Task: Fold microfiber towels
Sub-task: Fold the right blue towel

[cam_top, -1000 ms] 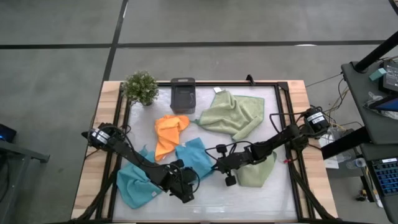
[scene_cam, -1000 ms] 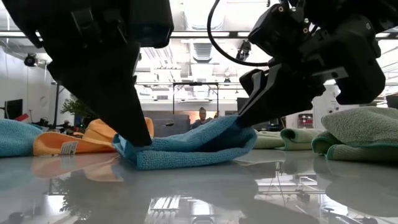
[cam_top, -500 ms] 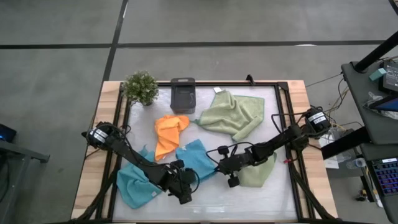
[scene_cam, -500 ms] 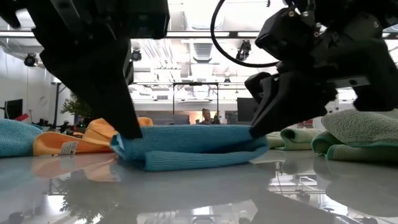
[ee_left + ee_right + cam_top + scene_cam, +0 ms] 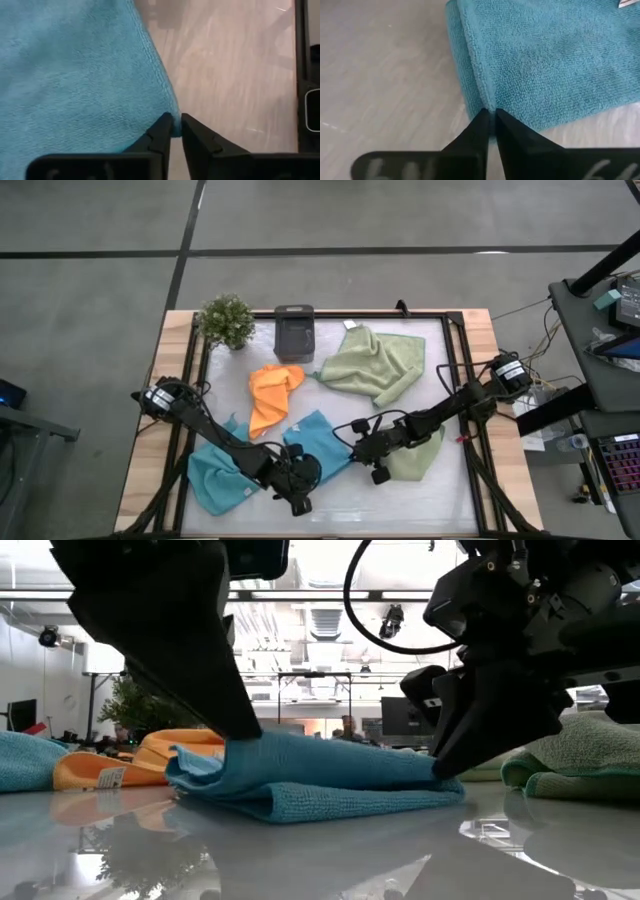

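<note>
Towels, 5, lay on a pale glossy table [image 5: 330, 510] with a wooden border and a dark frame. Blue towel [image 5: 318, 442], folded double, sat near the front middle; left gripper [image 5: 302, 476] pinched its front edge, with the fingertips [image 5: 165, 131] nearly together on the hem. Right gripper [image 5: 367, 452] was clamped on the towel's right-hand fold, its fingertips [image 5: 482, 122] almost touching across the doubled edge. Second blue towel [image 5: 215, 478] lay at front left, partly under the left arm. Orange towel [image 5: 272, 392] lay crumpled behind the first blue towel, not quite touching it; a small white label [image 5: 110, 778] showed at its edge in the low view, writing too small to read. Large green towel [image 5: 375, 365] was spread at the back right, a white tag [image 5: 350, 326] at its far corner, unreadable. Second green towel [image 5: 415, 458] lay bunched at front right under the right arm. Potted plant [image 5: 226, 320] and dark grey box [image 5: 294, 331] stood along the back edge. Grey concrete floor [image 5: 100, 260] surrounded the table. Low view showed a bright open workshop with ceiling lights and a monitor [image 5: 403, 717].
</note>
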`<control>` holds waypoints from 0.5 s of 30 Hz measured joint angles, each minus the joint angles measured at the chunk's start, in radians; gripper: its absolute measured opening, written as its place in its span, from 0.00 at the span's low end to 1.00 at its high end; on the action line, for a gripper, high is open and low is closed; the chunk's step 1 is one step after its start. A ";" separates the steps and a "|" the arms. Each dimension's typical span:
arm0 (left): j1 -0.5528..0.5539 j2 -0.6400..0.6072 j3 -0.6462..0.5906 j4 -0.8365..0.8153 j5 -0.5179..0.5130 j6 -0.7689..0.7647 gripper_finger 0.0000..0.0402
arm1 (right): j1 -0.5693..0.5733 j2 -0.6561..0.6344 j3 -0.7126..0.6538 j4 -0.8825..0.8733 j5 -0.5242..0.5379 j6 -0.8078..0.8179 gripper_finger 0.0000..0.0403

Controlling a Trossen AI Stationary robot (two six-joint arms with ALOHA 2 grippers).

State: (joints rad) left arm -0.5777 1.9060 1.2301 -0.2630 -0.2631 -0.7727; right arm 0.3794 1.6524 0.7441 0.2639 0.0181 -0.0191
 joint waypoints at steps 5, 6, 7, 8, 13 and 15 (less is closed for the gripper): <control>-0.002 0.006 0.000 -0.005 0.039 -0.006 0.24 | 0.000 -0.010 0.000 -0.012 0.000 0.007 0.21; -0.002 0.003 0.000 -0.006 0.040 -0.006 0.28 | 0.000 -0.017 0.000 -0.022 0.000 0.009 0.23; -0.003 -0.003 0.000 -0.009 0.044 -0.006 0.31 | 0.000 -0.028 0.003 -0.045 0.000 0.008 0.26; -0.003 -0.010 0.000 -0.009 0.054 -0.006 0.33 | 0.000 -0.042 0.006 -0.075 0.000 0.008 0.28; -0.003 -0.063 0.001 -0.011 0.146 0.023 0.42 | -0.001 -0.126 0.022 -0.204 0.000 -0.011 0.36; -0.003 -0.084 0.001 -0.031 0.156 0.046 0.42 | -0.007 -0.158 0.022 -0.206 0.001 -0.041 0.37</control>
State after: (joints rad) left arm -0.5808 1.8218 1.2308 -0.2944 -0.1074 -0.7270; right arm 0.3725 1.4941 0.7658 0.0578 0.0193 -0.0597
